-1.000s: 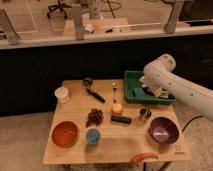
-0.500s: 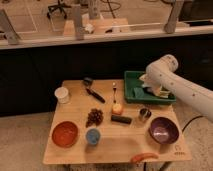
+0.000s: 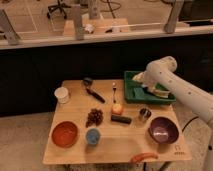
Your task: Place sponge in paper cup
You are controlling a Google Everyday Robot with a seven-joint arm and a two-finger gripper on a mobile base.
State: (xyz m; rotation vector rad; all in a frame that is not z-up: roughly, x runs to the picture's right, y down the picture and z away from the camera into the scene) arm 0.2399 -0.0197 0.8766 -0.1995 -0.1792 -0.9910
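A white paper cup (image 3: 61, 94) stands upright at the left edge of the wooden table (image 3: 125, 145). A green tray (image 3: 131, 92) sits at the table's back right. A pale yellowish thing (image 3: 161, 92) in it may be the sponge; I cannot tell for sure. My white arm (image 3: 165, 72) reaches in from the right and bends down over the tray. My gripper (image 3: 149, 88) is above the tray, next to that yellowish thing and far from the paper cup.
On the table are a black brush (image 3: 93, 93), a fork (image 3: 114, 90), a small orange fruit (image 3: 117, 108), a dark bar (image 3: 121, 119), grapes (image 3: 94, 117), a metal cup (image 3: 145, 114), an orange bowl (image 3: 65, 134), a blue cup (image 3: 92, 136), a purple bowl (image 3: 163, 130) and a red item (image 3: 145, 157) at the front edge.
My arm has shifted slightly over the green tray; the gripper stays above it. Nothing on the table has moved.
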